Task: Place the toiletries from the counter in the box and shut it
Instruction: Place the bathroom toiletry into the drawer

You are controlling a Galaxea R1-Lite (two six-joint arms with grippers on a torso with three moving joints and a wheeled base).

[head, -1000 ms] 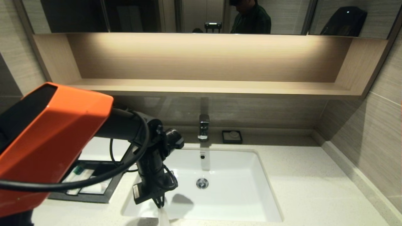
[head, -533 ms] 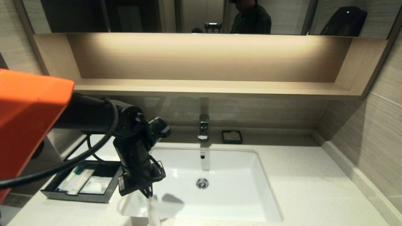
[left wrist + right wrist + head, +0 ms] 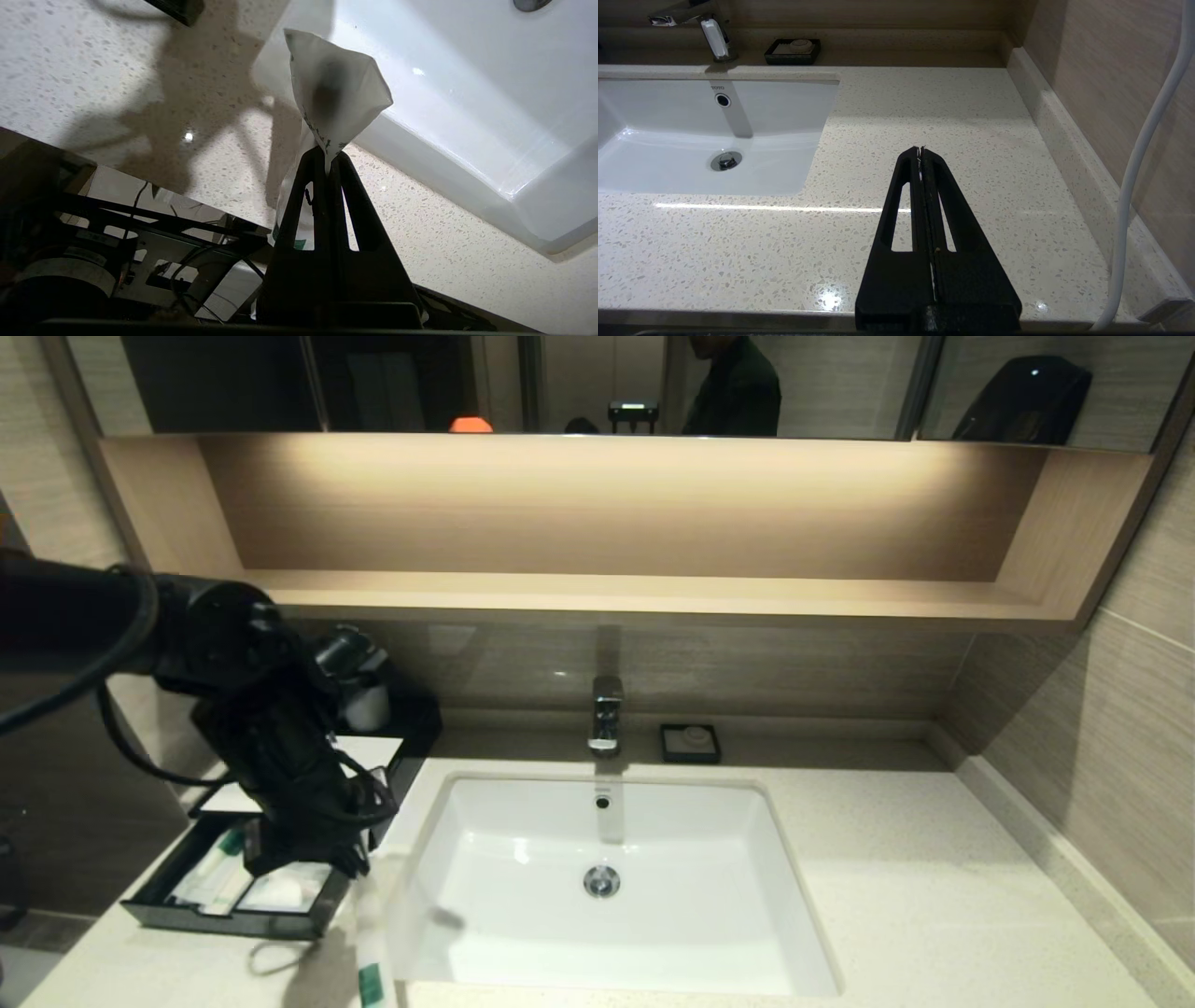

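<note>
Open counter [image 3: 924, 116] lies right of the basin [image 3: 709, 933]; left, the open drawer [image 3: 233, 919] crowds the edge.

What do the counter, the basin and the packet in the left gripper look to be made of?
Counter: polished stone or a composite, going by the beige speckle and sharp light glints. Basin: glossy white, probably glazed ceramic, with smooth highlights. Packet, pinched in the left gripper: thin translucent film, likely plastic; it creases and flares above the shut jaws. The right gripper rests idle, shut, above the counter.

— That counter [image 3: 934, 896]?
— Speckled stone, polished. Basin [image 3: 709, 859] glossy white, tap [image 3: 606, 714] shiny metal.
— The packet [image 3: 334, 93]?
— Thin crinkly plastic. Shelf [image 3: 616, 593] matt wood.
</note>
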